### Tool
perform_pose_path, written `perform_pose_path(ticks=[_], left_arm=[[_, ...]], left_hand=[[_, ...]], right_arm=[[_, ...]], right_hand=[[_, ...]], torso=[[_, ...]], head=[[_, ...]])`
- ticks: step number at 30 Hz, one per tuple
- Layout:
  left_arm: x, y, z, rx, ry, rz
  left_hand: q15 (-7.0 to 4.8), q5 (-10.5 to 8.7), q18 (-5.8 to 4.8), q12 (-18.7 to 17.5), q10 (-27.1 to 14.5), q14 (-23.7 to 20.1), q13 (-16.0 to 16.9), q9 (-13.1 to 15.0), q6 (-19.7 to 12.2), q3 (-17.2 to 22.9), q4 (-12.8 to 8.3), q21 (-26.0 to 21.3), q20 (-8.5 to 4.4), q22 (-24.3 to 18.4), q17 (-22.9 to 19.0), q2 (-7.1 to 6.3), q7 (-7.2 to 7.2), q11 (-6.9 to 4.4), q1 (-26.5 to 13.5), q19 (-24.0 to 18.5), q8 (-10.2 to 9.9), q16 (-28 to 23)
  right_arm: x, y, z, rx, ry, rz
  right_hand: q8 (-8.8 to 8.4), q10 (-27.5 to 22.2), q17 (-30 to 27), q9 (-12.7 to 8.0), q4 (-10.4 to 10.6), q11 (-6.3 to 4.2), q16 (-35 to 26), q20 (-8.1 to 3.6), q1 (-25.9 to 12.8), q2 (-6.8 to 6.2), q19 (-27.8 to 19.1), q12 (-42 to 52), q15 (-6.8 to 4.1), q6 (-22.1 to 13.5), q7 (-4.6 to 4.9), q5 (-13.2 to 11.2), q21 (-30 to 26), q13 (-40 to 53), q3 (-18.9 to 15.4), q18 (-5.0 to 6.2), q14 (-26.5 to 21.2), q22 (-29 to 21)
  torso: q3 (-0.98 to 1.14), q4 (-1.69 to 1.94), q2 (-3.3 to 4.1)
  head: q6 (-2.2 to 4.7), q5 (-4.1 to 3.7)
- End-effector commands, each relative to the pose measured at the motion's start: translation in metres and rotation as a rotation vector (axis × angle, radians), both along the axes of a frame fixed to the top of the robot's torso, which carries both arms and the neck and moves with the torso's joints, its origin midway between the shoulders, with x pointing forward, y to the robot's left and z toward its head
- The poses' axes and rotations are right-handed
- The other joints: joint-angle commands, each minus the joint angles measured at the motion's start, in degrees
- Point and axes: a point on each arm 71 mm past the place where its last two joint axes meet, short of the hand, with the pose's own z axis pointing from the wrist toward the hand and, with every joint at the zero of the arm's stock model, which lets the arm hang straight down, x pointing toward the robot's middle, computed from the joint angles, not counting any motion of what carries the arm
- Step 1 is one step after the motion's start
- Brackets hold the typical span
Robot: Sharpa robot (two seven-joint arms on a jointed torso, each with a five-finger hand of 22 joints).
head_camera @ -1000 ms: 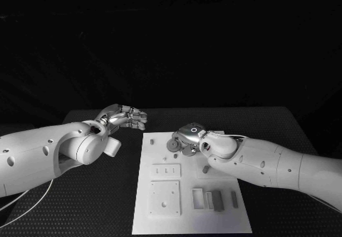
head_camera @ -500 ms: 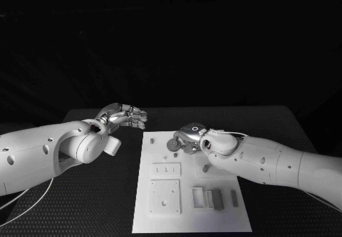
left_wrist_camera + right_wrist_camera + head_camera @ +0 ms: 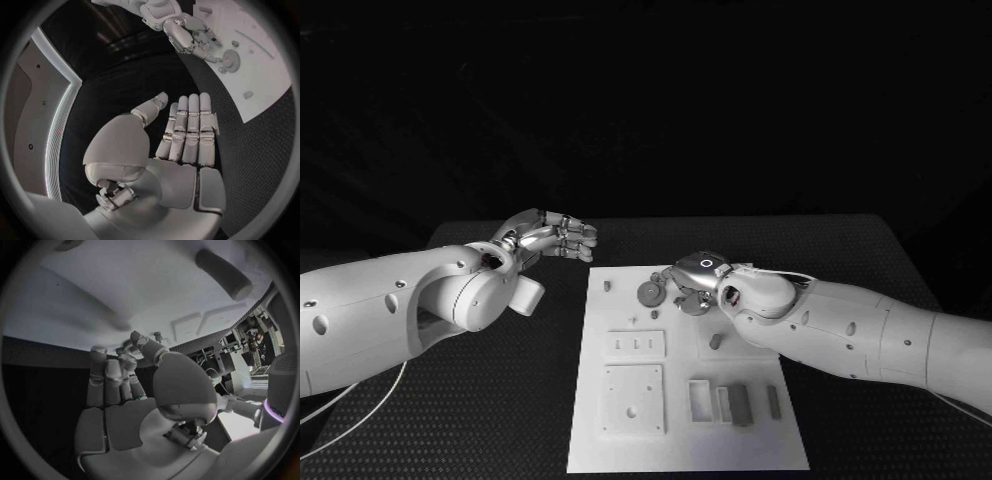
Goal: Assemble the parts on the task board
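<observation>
Two white arms reach over the black table (image 3: 488,400), one from each side of the white task board (image 3: 687,440). The right hand (image 3: 695,282) hovers above the far end of the board, just beside a round grey gear-like part (image 3: 649,292) that lies flat there. Compared with a second ago, this hand has drifted a little toward the board's right edge and away from the gear, so a gap now shows between them where earlier the fingers nearly overlapped the part. In the right wrist view its fingers (image 3: 112,377) are partly curled and unevenly bent, with nothing between them and the thumb, so the hand reads as released and holding nothing.

The left hand (image 3: 548,236) sits off the board's far left corner, above the bare table, in the same place as before. The left wrist view shows its fingers (image 3: 187,130) extended side by side, thumb apart, gripping nothing.

Other parts are unchanged: a small peg (image 3: 607,285) stands near the left edge, another short peg (image 3: 717,341) sits mid-board, and several grey blocks (image 3: 741,405) stand grouped at the near end beside a square raised plate (image 3: 633,400).
</observation>
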Motion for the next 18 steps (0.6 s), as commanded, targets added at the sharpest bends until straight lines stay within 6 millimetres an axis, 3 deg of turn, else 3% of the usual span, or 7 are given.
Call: perform_pose_path(ticks=[1,7,10,13,18], left_arm=[[0.0,0.0,0.002,-0.003,-0.01,-0.008],[0.001,0.002,0.002,0.001,-0.013,-0.003],[0.002,0.003,0.002,0.007,-0.021,0.008],[0.004,0.007,0.002,0.009,-0.027,0.02],[0.007,0.011,0.002,0.01,-0.032,0.029]], left_hand=[[0.1,0.03,0.18,-0.33,0.16,-0.09,0.1,0.1,-0.33,0.12,-0.17,-0.18,0.0,0.09,0.06,-0.25,-0.08,0.32,-0.2,-0.52,-0.31,-0.21],[0.08,0.03,0.19,-0.36,0.16,-0.11,0.11,0.12,-0.32,0.13,-0.21,-0.2,0.0,0.1,0.09,-0.32,-0.09,0.32,-0.16,-0.55,-0.31,-0.25],[0.04,0.03,0.18,0.06,1.07,0.02,0.38,0.18,-0.26,0.12,-0.13,-0.2,0.0,0.19,0.24,-0.31,-0.11,-0.05,-0.18,-0.51,-0.29,-0.28],[-0.05,0.03,0.16,0.26,1.56,0.1,0.59,0.2,-0.36,0.06,-0.15,-0.22,-0.04,0.26,0.4,-0.46,-0.08,-0.3,-0.2,-0.51,-0.36,-0.33],[0.1,0.03,0.08,-0.07,1.17,-0.24,0.62,0.18,-0.62,0.07,-0.19,-0.38,0.01,0.3,0.5,-0.55,0.04,-0.12,-0.19,-0.73,-0.54,-0.67]], right_arm=[[-0.002,-0.004,0.015,0.214,-0.084,0.023],[-0.002,-0.021,0.034,0.363,-0.136,0.023],[-0.002,-0.032,0.041,0.434,-0.094,0.007],[0.0,-0.048,0.048,0.487,-0.002,-0.03],[-0.006,-0.074,0.055,0.479,0.083,-0.01]], right_hand=[[0.26,-1.79,-0.02,0.02,-0.16,0.47,0.21,-0.17,0.77,-0.29,-0.06,0.19,0.47,0.71,0.85,0.24,0.18,-0.04,-0.24,1.92,-0.12,1.05],[0.24,-1.61,-0.13,-0.02,-0.07,0.76,0.21,-0.22,0.8,-0.96,0.22,0.18,0.75,0.59,1.18,0.23,0.23,-0.22,-0.52,1.92,0.12,0.95],[0.78,-1.44,-0.25,0.14,0.14,1.65,0.15,-0.2,0.05,-1.73,0.54,0.17,1.57,1.65,2.17,0.21,0.17,-0.4,-0.83,1.92,0.32,0.8],[0.86,-1.37,-0.33,0.11,0.38,1.95,0.1,-0.12,-0.68,-2.29,0.71,0.2,1.91,1.88,2.4,0.22,0.08,-0.52,-0.92,1.92,0.41,0.71],[0.96,-1.64,-0.49,0.04,0.98,2.07,-0.14,0.1,-2.13,-3.44,0.65,0.06,2.06,2.19,2.48,0.22,-0.29,-0.74,-0.93,1.92,0.19,0.56]], torso=[[0.04,-0.08,-0.03],[0.07,-0.07,-0.07],[0.05,-0.16,-0.07],[0.11,-0.33,-0.1],[0.25,-1.17,-0.32]], head=[[0.18,-0.08],[0.58,-0.38],[1.0,-0.49],[1.4,-0.66],[1.9,-0.97]])
